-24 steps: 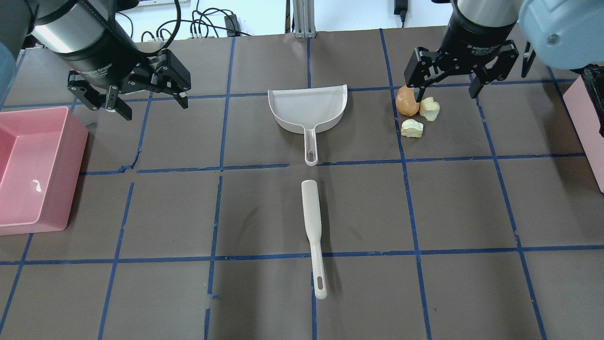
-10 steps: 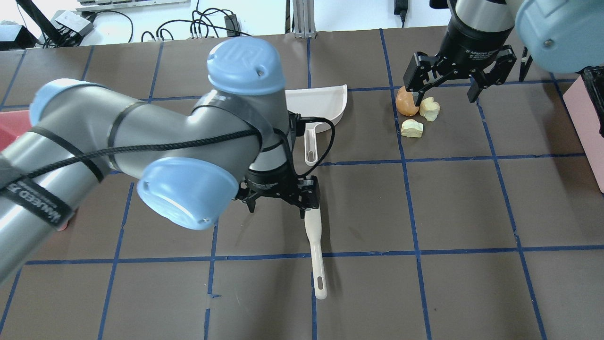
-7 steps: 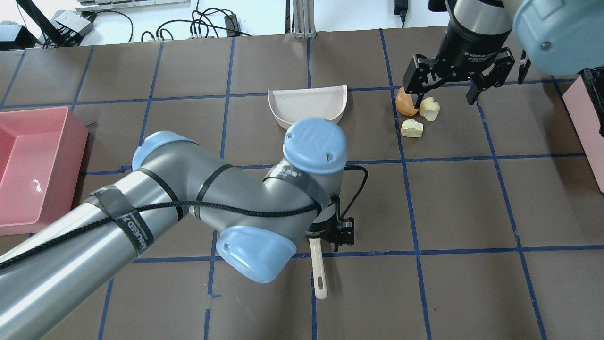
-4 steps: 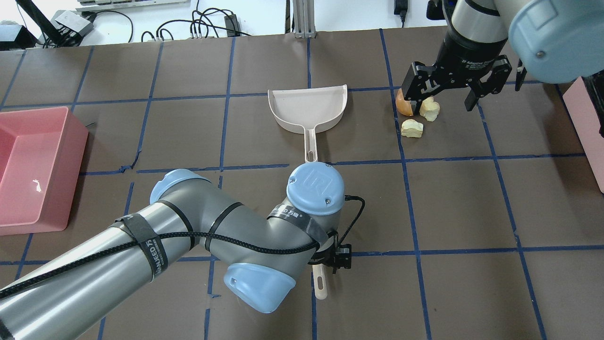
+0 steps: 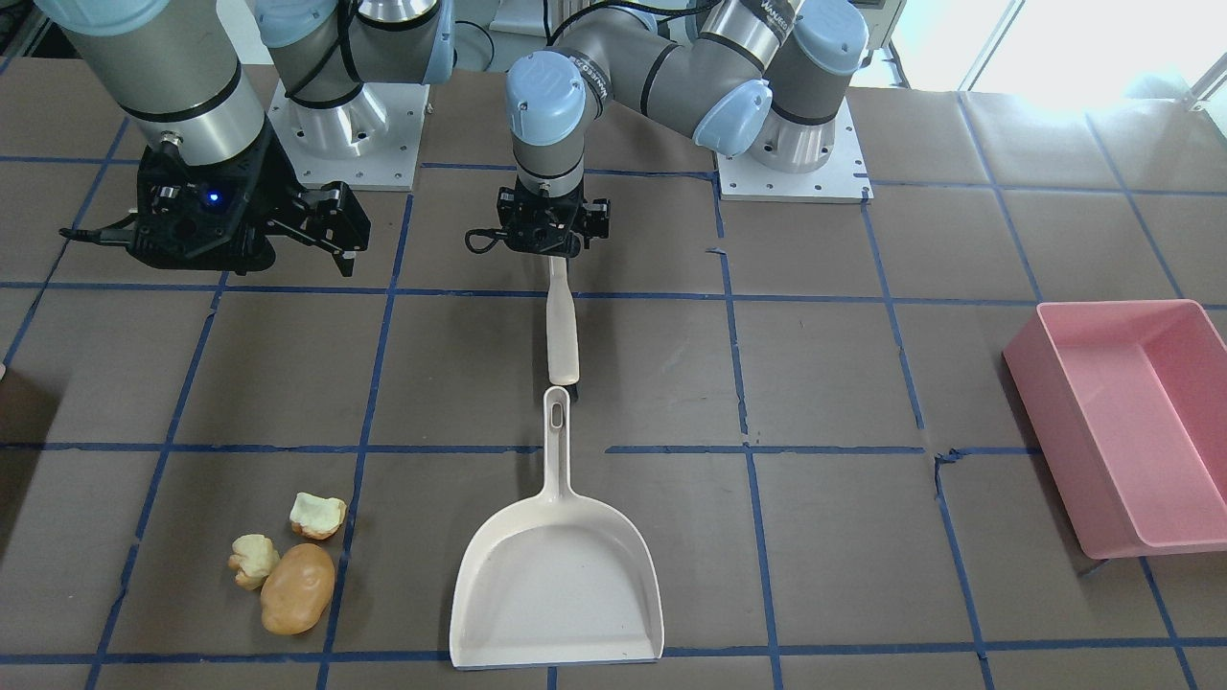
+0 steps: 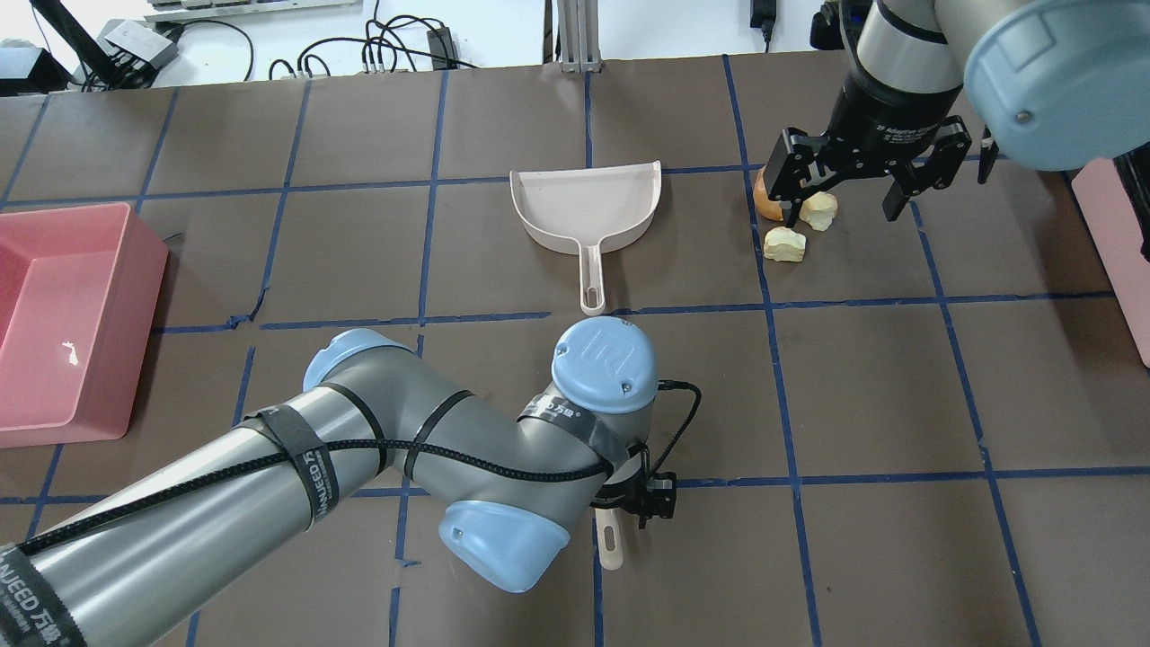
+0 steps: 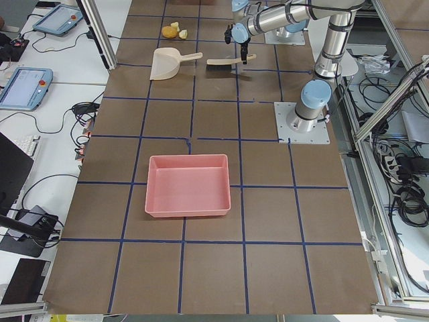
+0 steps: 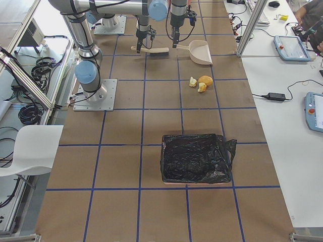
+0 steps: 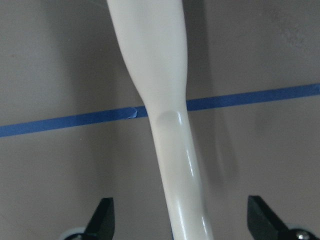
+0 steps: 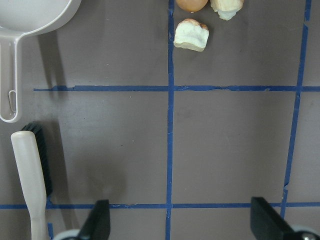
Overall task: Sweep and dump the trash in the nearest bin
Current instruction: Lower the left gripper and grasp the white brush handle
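The left claw (image 9: 180, 223) sits low over the white brush (image 5: 563, 328), its 2 fingers (image 9: 103, 222) spread wide on either side of the narrow handle with clear gaps. The brush lies flat on the table (image 5: 844, 383), end to end with the handle of the dustpan (image 5: 558, 586). The right claw (image 6: 840, 196) hangs raised above the table, also spread wide and holding nothing, and the trash (image 6: 784, 244), 1 tan lump (image 5: 297, 587) and 2 pale chunks (image 5: 317, 515), lies clustered well to the dustpan's right, between the pink bin (image 5: 1141, 431) at the table's left end and the black-lined bin (image 8: 197, 157) at its right end.
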### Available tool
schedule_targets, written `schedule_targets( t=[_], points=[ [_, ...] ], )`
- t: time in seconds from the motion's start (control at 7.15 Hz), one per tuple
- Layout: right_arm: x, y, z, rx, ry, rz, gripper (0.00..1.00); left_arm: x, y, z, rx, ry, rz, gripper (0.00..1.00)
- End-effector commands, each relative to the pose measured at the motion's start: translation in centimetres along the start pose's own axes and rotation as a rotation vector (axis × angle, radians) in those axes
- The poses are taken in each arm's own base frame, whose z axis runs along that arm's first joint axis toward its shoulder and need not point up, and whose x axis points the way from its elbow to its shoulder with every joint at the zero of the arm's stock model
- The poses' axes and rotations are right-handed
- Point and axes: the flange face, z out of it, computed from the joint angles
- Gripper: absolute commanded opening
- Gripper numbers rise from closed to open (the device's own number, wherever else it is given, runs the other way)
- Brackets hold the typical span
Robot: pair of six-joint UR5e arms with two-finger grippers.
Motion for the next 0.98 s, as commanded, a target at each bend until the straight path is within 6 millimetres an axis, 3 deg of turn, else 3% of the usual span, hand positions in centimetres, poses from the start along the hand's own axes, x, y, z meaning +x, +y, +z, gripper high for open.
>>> schedule_targets(
  t=[0.0,0.14,0.28,0.42,0.84],
  points=[
    [-0.01,0.03,0.11,-0.002,-0.001,0.007,1.0,0.1,-0.02,-0.12,0.006,0.003,0.001,0.78],
    [-0.01,0.03,0.11,-0.002,-0.001,0.004,1.0,0.08,0.04,-0.03,0.003,0.003,0.001,0.68],
    [0.0,0.03,0.11,-0.002,0.001,-0.001,1.0,0.15,0.08,-0.04,0.003,0.005,0.002,0.47],
    [-0.01,-0.02,0.18,-0.004,-0.001,0.003,1.0,0.11,0.14,0.06,-0.001,0.003,0.002,0.34],
    [0.0,-0.12,0.33,-0.007,0.001,-0.003,1.0,0.06,0.15,0.12,0.001,0.0,0.02,0.03]
  ],
)
